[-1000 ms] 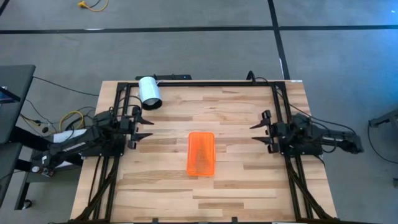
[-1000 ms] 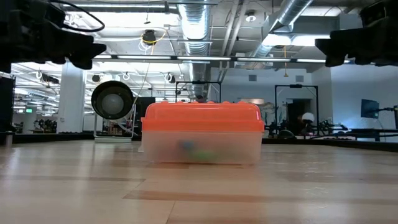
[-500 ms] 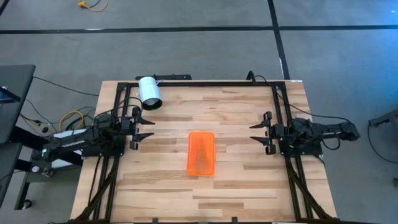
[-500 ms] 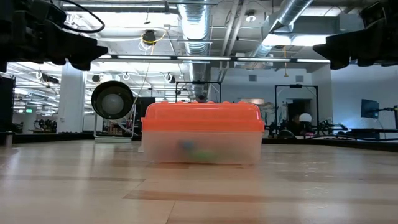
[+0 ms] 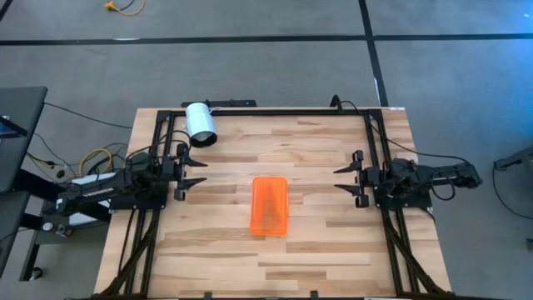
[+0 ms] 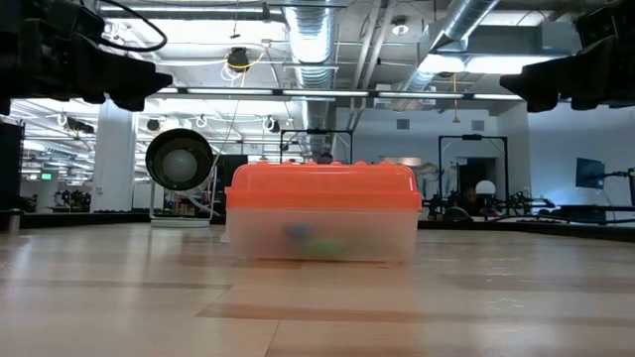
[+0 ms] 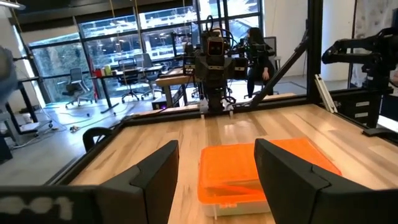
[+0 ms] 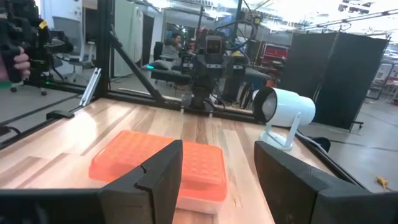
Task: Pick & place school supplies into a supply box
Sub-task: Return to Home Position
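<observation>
The supply box lies in the middle of the wooden table with its orange lid closed on the clear body. Blurred green and blue shapes, the school supplies, show through its wall. My left gripper hovers open at the table's left side, pointing level at the box. My right gripper hovers open at the right side, facing the box. Neither has anything between its fingers.
A white cylinder on a small stand sits at the far left corner, also in the right wrist view. Black frame rails run along the table's far and side edges. Bare wood surrounds the box. A person's hand shows beyond the table.
My right arm has swung a little about its base and now points squarely across the table toward the left edge; its gripper has dipped slightly. My left arm has swung a little too. Both grippers stay open, and the box has not moved.
</observation>
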